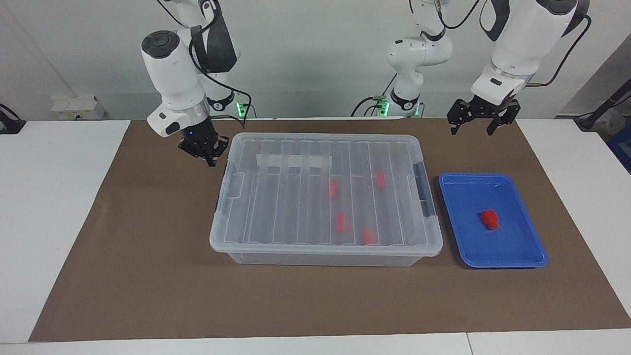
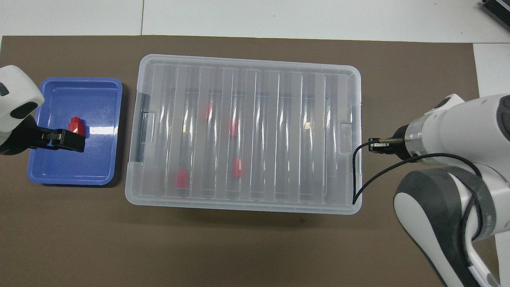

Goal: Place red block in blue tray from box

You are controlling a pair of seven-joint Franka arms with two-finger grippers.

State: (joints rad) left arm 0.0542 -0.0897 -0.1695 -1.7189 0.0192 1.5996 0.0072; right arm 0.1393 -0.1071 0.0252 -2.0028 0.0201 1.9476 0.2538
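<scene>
The right tool point(image 1: 206, 154) hangs just beside the lidded clear plastic box point(image 1: 325, 197) – how wide it stands I cannot tell. The left tool point(image 1: 477, 121) is spread wide and empty, above the brown mat. One small red plastic block point(image 1: 490, 219) lies in the shallow blue plastic tray point(image 1: 522, 256) – four lie in the box.

One camera faces the robots from across the table; another looks steeply down; both show the box point(image 1: 325, 197) point(image 2: 243, 133).

- A plain pale grey wall point(image 1: 315, 59) stands at the robots' edge of the table.
- The flat white table top point(image 1: 54, 207) carries a large rectangular brown mat point(image 1: 148, 276) over its middle.
- A white socket box point(image 1: 74, 107) is at the wall.
</scene>
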